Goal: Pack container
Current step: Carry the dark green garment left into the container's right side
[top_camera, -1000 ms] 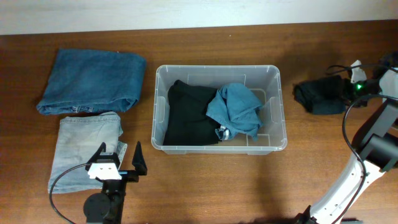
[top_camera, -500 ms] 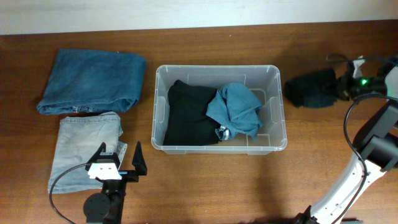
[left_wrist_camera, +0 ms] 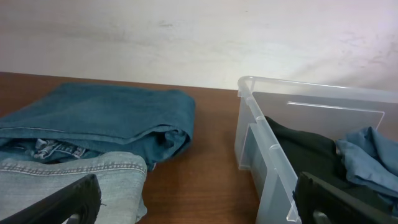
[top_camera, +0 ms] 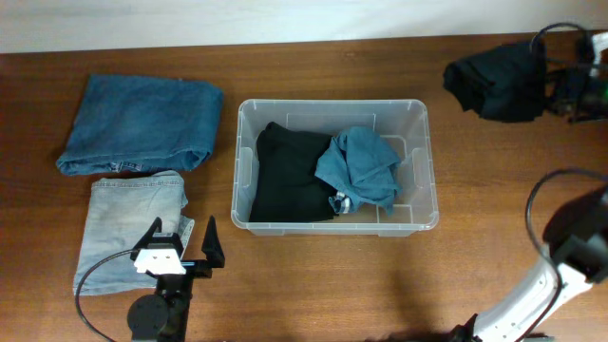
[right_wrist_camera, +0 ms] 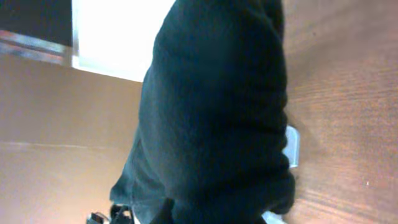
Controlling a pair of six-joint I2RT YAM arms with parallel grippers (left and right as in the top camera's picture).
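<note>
The right gripper (top_camera: 568, 84) is clenched on a black garment (top_camera: 499, 71). The container (top_camera: 332, 103) lies well apart to its left (long axis running left-right). The left gripper (top_camera: 182, 239) rests released.

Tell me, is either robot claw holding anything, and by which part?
The right gripper holds the bunched black garment by its right-hand end in the overhead view. The left gripper is open, holding nothing.

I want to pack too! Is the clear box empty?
No. The container holds a black garment and a blue cloth.
</note>
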